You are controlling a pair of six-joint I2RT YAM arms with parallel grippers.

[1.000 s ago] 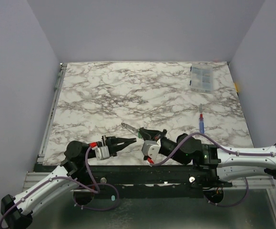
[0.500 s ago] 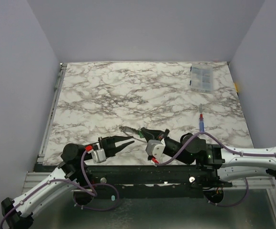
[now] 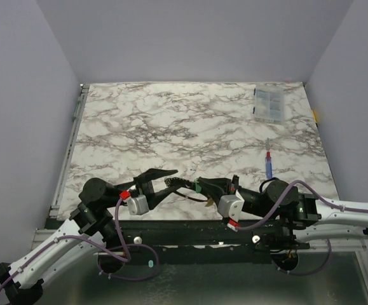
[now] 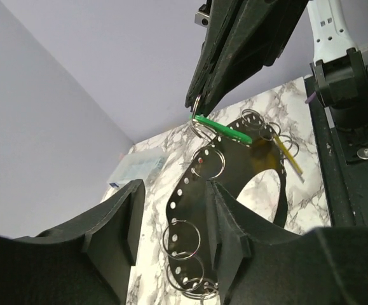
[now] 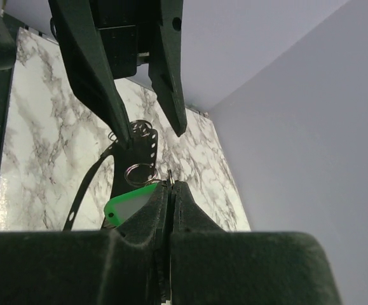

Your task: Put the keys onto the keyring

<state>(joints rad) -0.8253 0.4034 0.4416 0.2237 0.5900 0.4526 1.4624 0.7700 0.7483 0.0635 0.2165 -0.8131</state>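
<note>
- The white marble-patterned surface (image 3: 171, 121) carries the plastic box and the blue stick; both arms reach in over its near edge.
- The left gripper (image 3: 169, 180) is over the near edge, a little left of the middle. Its two black fingers (image 4: 123, 222) are spread wide apart. The band of the loop passes through the gap between them, and I cannot tell whether either finger touches it.
- The right gripper (image 3: 201, 186) faces the left one from just right of the middle of the near edge. Its fingers are pressed together, pinching the green key at its head end.
- A clear rectangular plastic box (image 3: 269, 104) lies flat at the far right corner, well apart from both grippers.
- The keyring, a dark grey flat loop with punched holes (image 4: 244, 152), hangs in the air between the two grippers over the middle of the near edge. Several small metal split rings sit in its holes.
- A blue stick with a red tip (image 3: 269, 166) lies near the right edge, apart from the loop.
- The bright green flat key (image 4: 222, 129) is at the top of the loop, on a small metal ring beside the band.
- The thin pale yellow key (image 4: 290, 157) hangs slanted at the loop's side towards the right arm, free of both grippers.
</note>
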